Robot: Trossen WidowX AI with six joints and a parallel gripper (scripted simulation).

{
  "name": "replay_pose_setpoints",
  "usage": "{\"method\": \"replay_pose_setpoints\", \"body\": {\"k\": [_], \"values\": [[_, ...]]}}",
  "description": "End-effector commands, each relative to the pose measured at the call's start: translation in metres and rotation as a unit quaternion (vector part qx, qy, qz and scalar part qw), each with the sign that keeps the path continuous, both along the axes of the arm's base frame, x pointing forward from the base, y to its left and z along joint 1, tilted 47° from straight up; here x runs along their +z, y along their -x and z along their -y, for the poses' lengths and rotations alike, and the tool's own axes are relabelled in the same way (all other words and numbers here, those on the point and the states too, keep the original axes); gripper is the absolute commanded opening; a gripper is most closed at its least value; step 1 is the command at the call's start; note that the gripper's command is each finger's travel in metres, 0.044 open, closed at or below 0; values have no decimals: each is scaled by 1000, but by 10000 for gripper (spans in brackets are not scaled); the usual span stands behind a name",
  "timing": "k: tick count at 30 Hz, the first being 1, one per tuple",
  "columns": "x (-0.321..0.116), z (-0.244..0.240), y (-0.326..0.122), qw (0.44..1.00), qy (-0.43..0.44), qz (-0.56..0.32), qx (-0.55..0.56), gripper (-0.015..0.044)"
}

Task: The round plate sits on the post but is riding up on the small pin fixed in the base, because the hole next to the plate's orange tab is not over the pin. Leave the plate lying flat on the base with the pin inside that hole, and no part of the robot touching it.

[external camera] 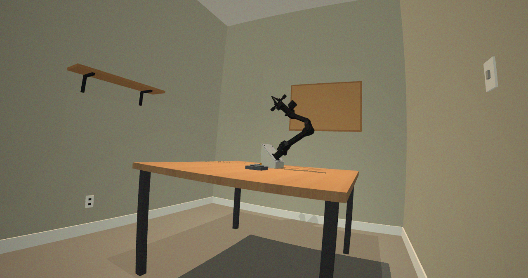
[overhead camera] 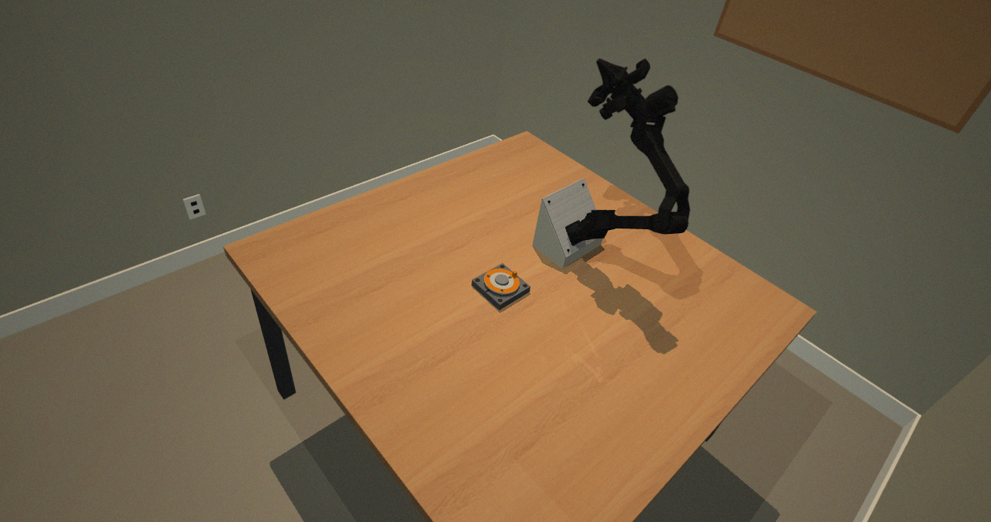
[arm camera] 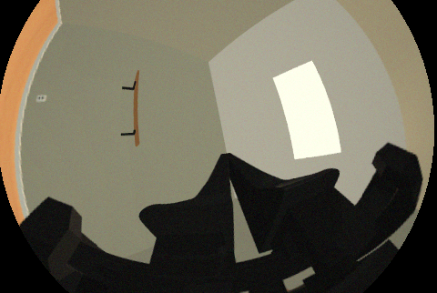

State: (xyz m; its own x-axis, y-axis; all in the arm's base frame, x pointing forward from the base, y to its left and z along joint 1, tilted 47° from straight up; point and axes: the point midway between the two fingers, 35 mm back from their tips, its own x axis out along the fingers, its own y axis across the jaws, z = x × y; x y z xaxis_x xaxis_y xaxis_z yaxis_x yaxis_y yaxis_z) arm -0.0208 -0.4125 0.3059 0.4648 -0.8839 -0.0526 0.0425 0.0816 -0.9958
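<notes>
A rectangular table with a light orange wood-grain top [overhead camera: 443, 352] on dark square legs fills the middle of the top view, standing on a tan floor with a darker grey mat [external camera: 280, 257] beneath it. Olive-grey walls with a pale baseboard enclose the room. In the exterior view, a wooden wall shelf on two black brackets [external camera: 114, 80] hangs at upper left, a brown cork board [external camera: 332, 106] sits right of centre behind the arm, and a white wall switch [external camera: 489, 74] is at the right edge.

Just left of centre in the top view, the small dark square base [overhead camera: 501, 288] lies on the table, carrying the round plate with its orange ring [overhead camera: 502, 279]; the orange tab [overhead camera: 516, 270] shows at the plate's upper-right edge.

A grey wedge-shaped mount [overhead camera: 564, 224] just right of the base carries the black jointed arm [overhead camera: 665, 179]. Its black parallel-jaw gripper [overhead camera: 609, 75] is raised high in the upper right, well apart from the plate, fingers pressed together on nothing.
</notes>
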Motion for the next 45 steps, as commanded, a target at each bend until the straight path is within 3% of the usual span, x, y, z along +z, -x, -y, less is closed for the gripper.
{"method": "replay_pose_setpoints", "body": {"k": [1,7,10,15,18,23,26,31,36,45], "values": [[-35,5,-35,995,-84,42,33,0],[-124,-16,-142,931,-326,110,122,0],[-146,-31,-170,902,-392,115,139,0],[-212,-104,-243,786,-590,90,161,0],[-229,-129,-258,747,-643,71,157,0],[-277,-228,-288,601,-791,-28,110,0],[-286,-255,-289,562,-820,-62,89,0],[-306,-347,-275,428,-881,-200,-14,0],[-309,-370,-266,395,-885,-242,-49,0],[-324,-387,-267,395,-885,-241,-49,0]]}}
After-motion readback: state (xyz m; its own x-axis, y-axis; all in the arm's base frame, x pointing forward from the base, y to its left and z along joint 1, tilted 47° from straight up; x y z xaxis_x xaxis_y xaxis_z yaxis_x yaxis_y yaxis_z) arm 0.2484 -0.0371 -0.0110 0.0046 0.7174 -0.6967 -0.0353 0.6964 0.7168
